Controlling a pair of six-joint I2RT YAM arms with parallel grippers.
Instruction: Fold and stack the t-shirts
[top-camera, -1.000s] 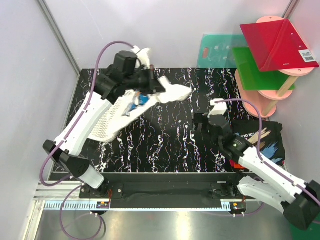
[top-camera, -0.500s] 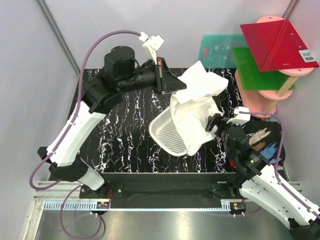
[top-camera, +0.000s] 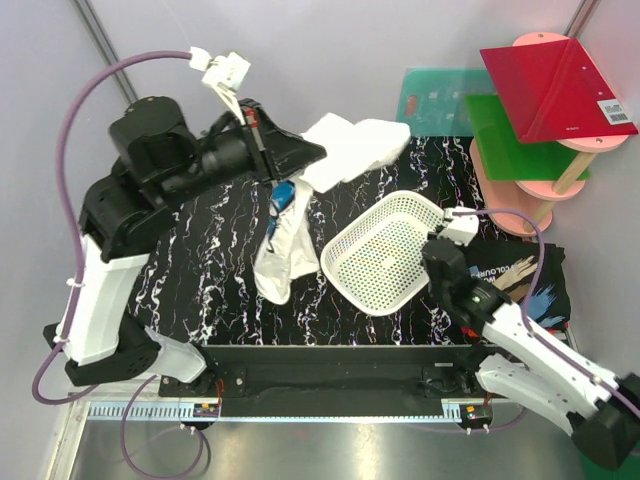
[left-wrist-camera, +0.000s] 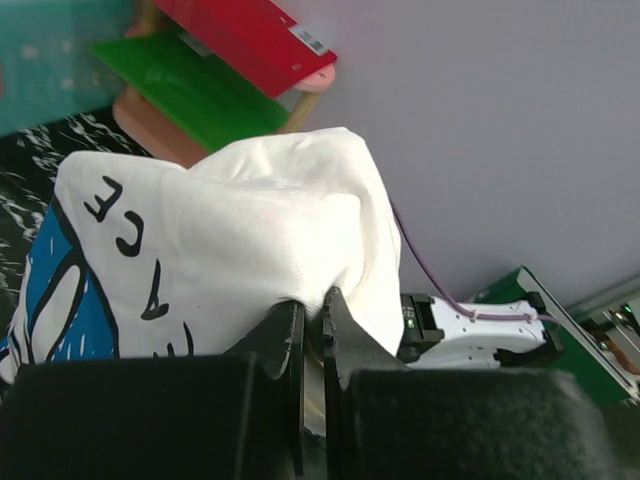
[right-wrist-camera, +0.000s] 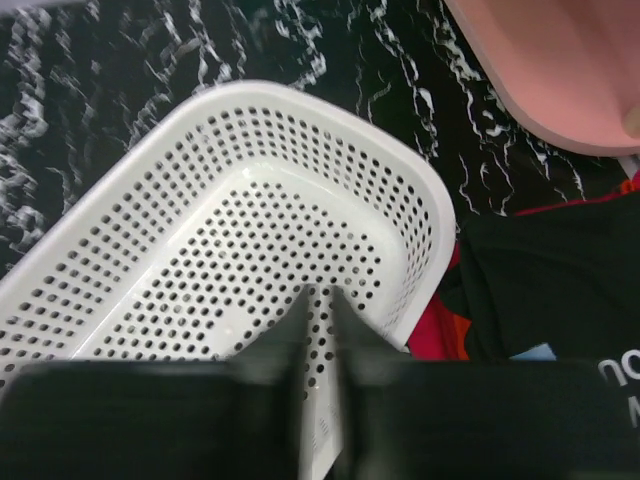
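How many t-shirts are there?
3. The white cloth t-shirt with blue print hangs from the left gripper. The black printed t-shirt lies at the right of the table. A red-orange t-shirt peeks from under it, mostly hidden.

The tabletop (top-camera: 215, 285) is black with white veins like marble. Pale lilac walls (top-camera: 350, 40), evenly lit, stand behind it. At the tabletop's far right corner a pink stand (top-camera: 497, 182) carries a red sheet (top-camera: 555, 85) and a green sheet (top-camera: 510, 135). A teal board (top-camera: 430, 100) leans beside it. A metal rail (top-camera: 330, 412) runs along the near edge.
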